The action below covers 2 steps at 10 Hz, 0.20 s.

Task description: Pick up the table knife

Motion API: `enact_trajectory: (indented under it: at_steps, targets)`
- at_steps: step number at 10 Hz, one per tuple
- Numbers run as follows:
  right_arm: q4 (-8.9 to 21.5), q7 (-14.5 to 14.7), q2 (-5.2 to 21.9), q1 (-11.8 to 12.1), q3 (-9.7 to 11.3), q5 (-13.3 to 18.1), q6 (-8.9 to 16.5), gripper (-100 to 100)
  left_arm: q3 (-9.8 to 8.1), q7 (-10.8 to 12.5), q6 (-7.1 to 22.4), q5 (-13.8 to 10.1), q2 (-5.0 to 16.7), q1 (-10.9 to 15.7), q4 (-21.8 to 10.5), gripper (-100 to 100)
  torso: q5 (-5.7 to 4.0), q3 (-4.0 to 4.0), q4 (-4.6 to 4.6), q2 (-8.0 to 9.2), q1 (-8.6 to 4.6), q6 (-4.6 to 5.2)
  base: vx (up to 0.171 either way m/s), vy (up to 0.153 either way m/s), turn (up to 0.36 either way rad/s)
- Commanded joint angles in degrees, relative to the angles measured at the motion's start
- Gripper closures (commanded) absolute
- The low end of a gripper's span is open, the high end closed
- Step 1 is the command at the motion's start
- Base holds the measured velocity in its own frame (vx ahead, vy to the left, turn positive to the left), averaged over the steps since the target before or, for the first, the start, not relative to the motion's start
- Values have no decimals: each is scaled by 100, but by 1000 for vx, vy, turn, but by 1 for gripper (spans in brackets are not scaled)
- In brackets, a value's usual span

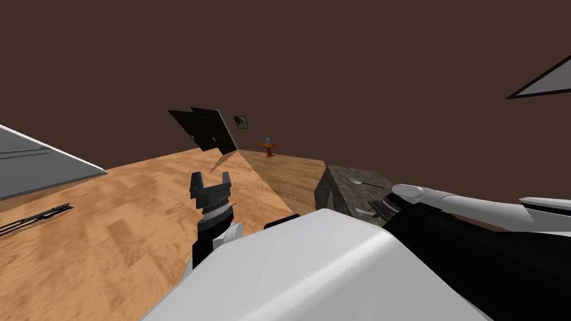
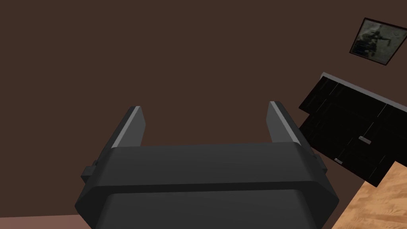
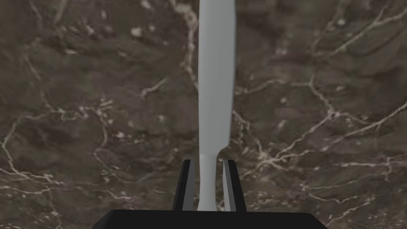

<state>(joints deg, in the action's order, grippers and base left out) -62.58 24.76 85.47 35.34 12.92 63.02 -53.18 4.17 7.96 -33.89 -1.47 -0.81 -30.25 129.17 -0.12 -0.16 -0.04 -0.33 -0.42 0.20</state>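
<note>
The table knife (image 3: pixel 216 79) is light grey, and its long blade points straight away from my right gripper (image 3: pixel 207 161). The two fingers (image 3: pixel 185 183) stand on either side of its narrow handle with gaps between, so the gripper is not yet shut on it. Under the knife lies a dark marbled stone surface (image 3: pixel 91 119). Whether the knife rests on it or hangs just above it, I cannot tell. In the head view my right gripper (image 1: pixel 380 209) is over the stone-topped block (image 1: pixel 337 192) at my right. My left gripper (image 1: pixel 211 179) is raised above the wooden floor, open (image 2: pixel 204 107) and holding nothing.
A light grey spoon-like utensil (image 1: pixel 359 181) lies farther back on the block. A black door (image 1: pixel 207 129) and a small framed picture (image 1: pixel 241 121) are on the far brown wall, with a small round table (image 1: pixel 269 147) beside them. A dark rack (image 1: pixel 33 216) lies on the floor at left.
</note>
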Motion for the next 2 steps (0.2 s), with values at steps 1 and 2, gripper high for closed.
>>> enact_trajectory:
  at_steps: [1, 2]
  targets:
    - [0, 0, 0, 0, 0, 0, 0, 100, 0, 0, 0, 0, 0, 0, 0, 0, 0, 0, 0, 0, 0, 0, 2, -9, -12]
    - [-3, -5, 12, 3, -6, -3, -17, 0, 0, 0, 0, 0, 0, 0, 0, 0, -4, 0, 0, 0, 1, -2, 0, 0, 0]
